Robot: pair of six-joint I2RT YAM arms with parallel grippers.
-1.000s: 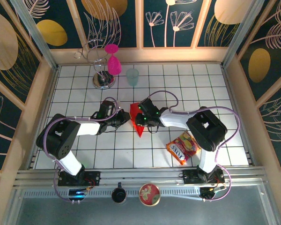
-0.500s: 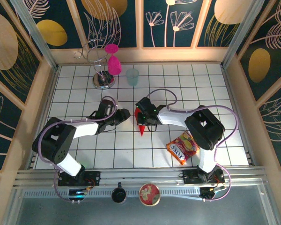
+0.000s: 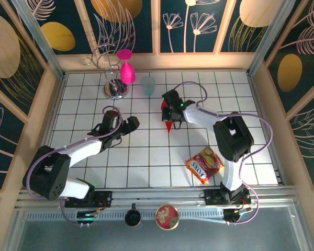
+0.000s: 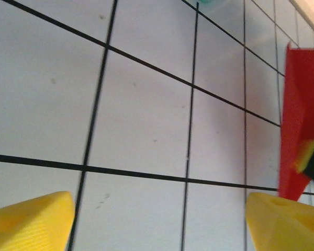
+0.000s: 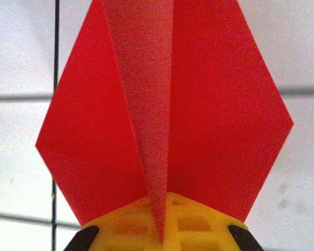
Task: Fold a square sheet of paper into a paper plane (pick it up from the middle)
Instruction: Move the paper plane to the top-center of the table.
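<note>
The square sheet of paper is now folded into a bright red paper plane, a kite-shaped dart with its sharp point toward the near edge. My right gripper is shut on it. In the right wrist view the plane spreads its two wings, and its centre keel is pinched between the yellow fingers. My left gripper stands open to the left of the plane, apart from it. In the left wrist view its fingertips stand wide over bare tiles, with the red paper at the right edge.
A pink goblet hangs on a metal stand at the far left. A teal cup stands beside it, just beyond the plane. A red-and-yellow snack packet lies near the right arm's base. Wooden walls ring the tiled table.
The left gripper opened, let go of the red paper and drew back to the left. The right gripper closed on the plane and carried it toward the far side.
</note>
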